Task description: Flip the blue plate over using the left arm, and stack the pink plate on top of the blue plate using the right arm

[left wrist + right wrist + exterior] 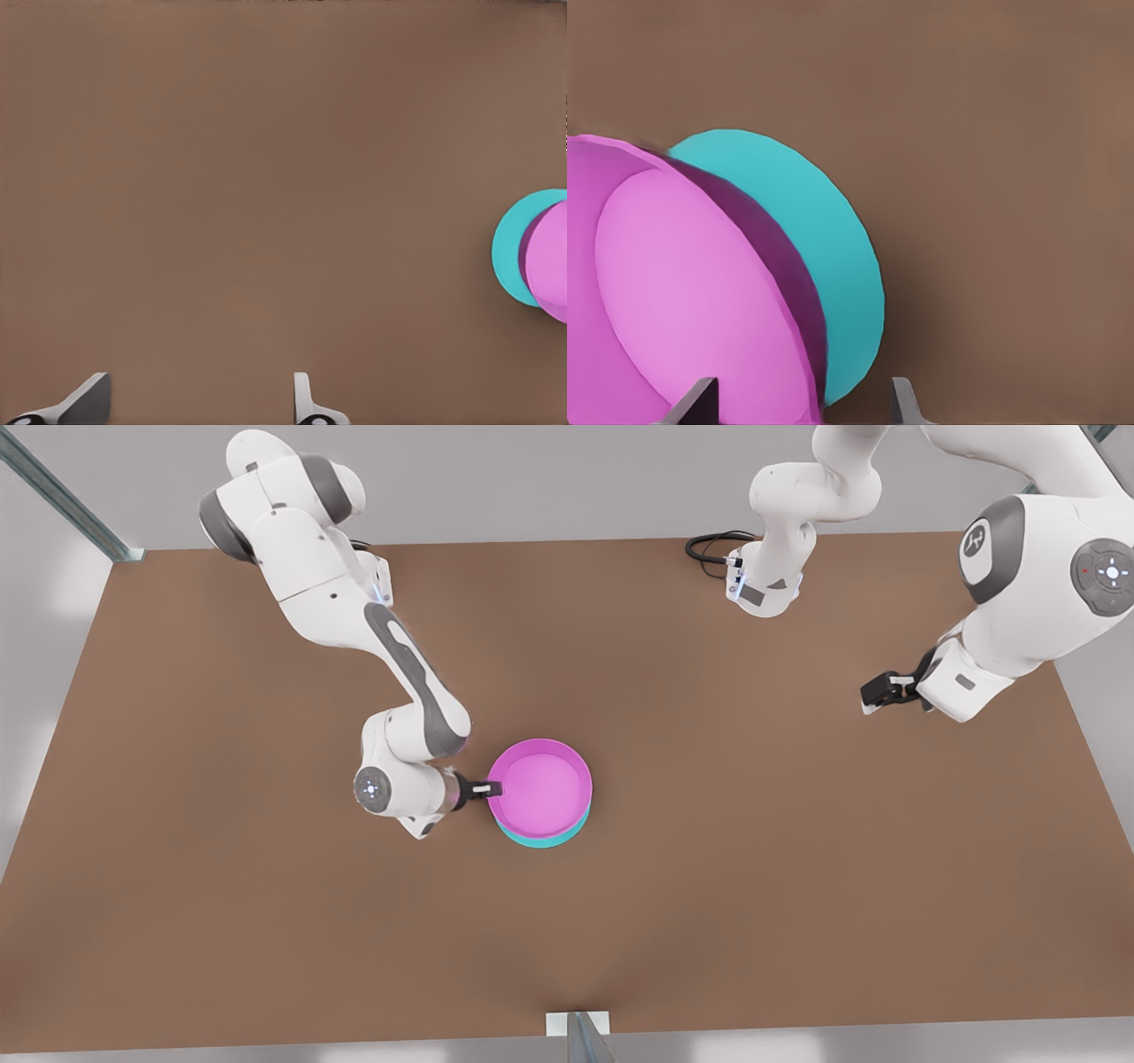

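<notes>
Right gripper [496, 788] at pink plate's [540, 784] rim, above blue plate [542, 838].

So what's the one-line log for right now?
pink plate: on blue plate | right gripper: open, astride pink rim | left gripper: open, waiting apart
</notes>
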You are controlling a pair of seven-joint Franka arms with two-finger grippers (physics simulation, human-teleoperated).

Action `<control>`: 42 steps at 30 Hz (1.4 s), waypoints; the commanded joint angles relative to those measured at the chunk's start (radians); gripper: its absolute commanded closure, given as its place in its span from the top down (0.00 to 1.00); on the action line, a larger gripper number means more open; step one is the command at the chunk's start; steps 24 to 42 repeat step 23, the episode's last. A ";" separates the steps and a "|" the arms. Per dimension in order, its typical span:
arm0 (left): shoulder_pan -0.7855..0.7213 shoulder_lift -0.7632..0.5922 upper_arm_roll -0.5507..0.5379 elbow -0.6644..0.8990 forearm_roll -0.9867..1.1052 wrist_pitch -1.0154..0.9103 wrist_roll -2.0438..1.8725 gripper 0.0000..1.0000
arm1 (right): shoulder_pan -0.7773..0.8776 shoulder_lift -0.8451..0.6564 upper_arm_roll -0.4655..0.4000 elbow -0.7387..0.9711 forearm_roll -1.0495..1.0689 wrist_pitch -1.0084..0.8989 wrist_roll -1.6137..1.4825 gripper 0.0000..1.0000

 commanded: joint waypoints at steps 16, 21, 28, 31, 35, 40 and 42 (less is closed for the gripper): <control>-0.009 0.015 0.010 0.050 0.013 -0.017 0.066 1.00 | -0.075 -0.217 -0.363 0.471 -0.533 -0.833 -0.168 1.00; -0.007 0.019 0.010 0.049 0.011 -0.052 0.068 1.00 | -0.080 -0.262 -0.370 0.459 -0.533 -0.833 -0.134 1.00; -0.007 0.038 0.010 0.049 -0.003 -0.134 0.083 1.00 | -0.081 -0.262 -0.370 0.459 -0.533 -0.833 -0.133 1.00; -0.007 0.038 0.010 0.049 -0.003 -0.134 0.083 1.00 | -0.081 -0.262 -0.370 0.459 -0.533 -0.833 -0.133 1.00; -0.007 0.038 0.010 0.049 -0.003 -0.134 0.083 1.00 | -0.081 -0.262 -0.370 0.459 -0.533 -0.833 -0.133 1.00; -0.007 0.038 0.010 0.049 -0.003 -0.134 0.083 1.00 | -0.081 -0.262 -0.370 0.459 -0.533 -0.833 -0.133 1.00; -0.007 0.038 0.010 0.049 -0.003 -0.134 0.083 1.00 | -0.081 -0.262 -0.370 0.459 -0.533 -0.833 -0.133 1.00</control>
